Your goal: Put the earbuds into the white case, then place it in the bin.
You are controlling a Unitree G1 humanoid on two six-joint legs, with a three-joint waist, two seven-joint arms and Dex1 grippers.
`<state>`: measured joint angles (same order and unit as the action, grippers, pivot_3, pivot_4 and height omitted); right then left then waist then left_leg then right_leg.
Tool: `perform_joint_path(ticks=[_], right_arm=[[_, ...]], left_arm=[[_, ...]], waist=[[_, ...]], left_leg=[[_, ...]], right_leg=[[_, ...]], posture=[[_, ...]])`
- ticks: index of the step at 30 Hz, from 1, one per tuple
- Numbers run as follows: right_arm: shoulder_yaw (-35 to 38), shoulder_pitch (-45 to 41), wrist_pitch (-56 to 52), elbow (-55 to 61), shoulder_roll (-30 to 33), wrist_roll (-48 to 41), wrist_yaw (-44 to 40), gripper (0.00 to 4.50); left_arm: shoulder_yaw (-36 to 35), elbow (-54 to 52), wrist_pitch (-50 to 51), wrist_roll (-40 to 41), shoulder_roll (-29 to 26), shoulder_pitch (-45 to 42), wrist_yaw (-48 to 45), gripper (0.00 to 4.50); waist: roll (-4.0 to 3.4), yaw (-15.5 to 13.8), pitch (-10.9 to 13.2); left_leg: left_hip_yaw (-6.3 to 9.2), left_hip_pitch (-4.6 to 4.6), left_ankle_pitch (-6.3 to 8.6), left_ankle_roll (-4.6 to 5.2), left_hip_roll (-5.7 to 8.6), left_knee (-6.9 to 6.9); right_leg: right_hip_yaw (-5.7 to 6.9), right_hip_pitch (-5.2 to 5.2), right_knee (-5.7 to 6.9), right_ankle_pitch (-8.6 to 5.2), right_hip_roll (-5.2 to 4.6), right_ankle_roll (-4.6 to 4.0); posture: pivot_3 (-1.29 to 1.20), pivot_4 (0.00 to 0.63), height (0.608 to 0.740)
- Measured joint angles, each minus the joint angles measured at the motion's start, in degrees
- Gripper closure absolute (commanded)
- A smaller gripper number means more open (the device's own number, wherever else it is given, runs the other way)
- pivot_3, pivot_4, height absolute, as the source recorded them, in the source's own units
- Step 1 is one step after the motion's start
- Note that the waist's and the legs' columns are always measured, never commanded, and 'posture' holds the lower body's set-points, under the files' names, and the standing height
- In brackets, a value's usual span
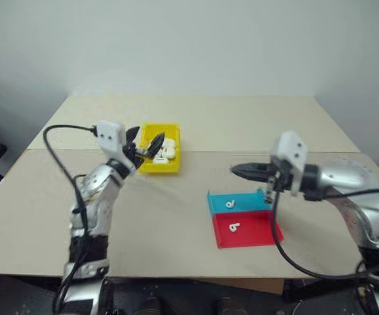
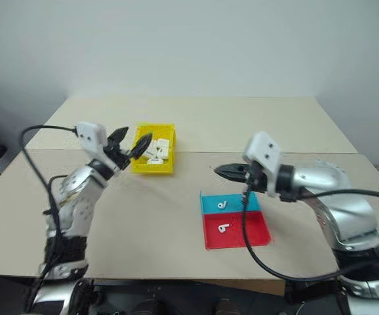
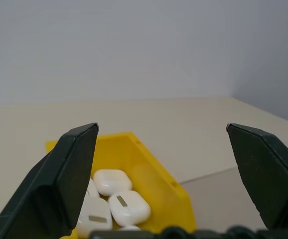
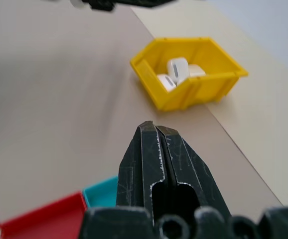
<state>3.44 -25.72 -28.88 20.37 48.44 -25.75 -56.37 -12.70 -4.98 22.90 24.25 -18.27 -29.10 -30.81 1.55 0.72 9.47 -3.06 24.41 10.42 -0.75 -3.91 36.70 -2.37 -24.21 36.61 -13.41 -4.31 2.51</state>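
While glossy, rounded white cases (image 3: pixel 129 206) (several) fill bin (image 1: pixel 151 167).

We see a pale beige table (image 1: pixel 242 131) made of two boards, a straight seam between them running from side to side. Behind the table rises a plain whitish wall (image 1: pixel 189 46), evenly lit. Beyond the table's left edge, something dark stands against the wall.

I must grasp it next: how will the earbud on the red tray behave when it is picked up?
The earbud on the red tray looks tiny and glossy, so probably light and slippery between fingers. Its rounded head may let it roll or skid if nudged.
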Motion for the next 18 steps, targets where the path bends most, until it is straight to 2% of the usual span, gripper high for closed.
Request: perform_joint_path(ticks=[2,7,12,18], right_arm=[[2.7,5.0,4.7,-0.9,4.7,1.1,-4.0,4.5],[9.4,12.5,9.8,-5.1,10.0,2.6,-8.8,4.5],[16.9,21.0,13.6,-8.2,13.7,4.3,-12.9,4.5],[20.7,23.9,14.5,-8.7,14.7,4.2,-14.6,4.5]], left_arm=[[-0.5,-6.0,2.4,5.7,-4.6,5.3,-6.0,0.02],[-6.3,-12.8,8.6,16.6,-14.7,13.5,-14.7,0.02],[-12.1,-14.3,10.2,18.8,-23.7,24.6,-21.7,0.02],[-16.7,-15.3,11.1,21.6,-27.9,28.4,-25.2,0.02]], waist=[[0.0,0.0,0.0],[0.01,0.2,0.0],[0.01,0.2,0.0],[0.03,0.0,0.0]], left_leg=[[0.0,-0.04,0.0,0.0,-0.01,0.0],[-0.04,-0.25,-0.02,-0.01,-0.05,0.02],[-0.1,-0.32,-0.02,-0.01,-0.06,0.02],[-0.11,-0.29,-0.01,-0.02,-0.07,0.03]], right_leg=[[0.0,0.03,0.0,-0.02,0.0,0.0],[-0.04,0.07,0.13,-0.22,0.03,0.24],[-0.07,0.09,0.13,-0.45,0.0,-0.07],[-0.06,0.06,0.1,-0.47,-0.03,-0.09]], posture=[[0.0,0.15,0.74],[0.0,0.15,0.74],[0.0,0.15,0.74],[0.0,0.15,0.74]])
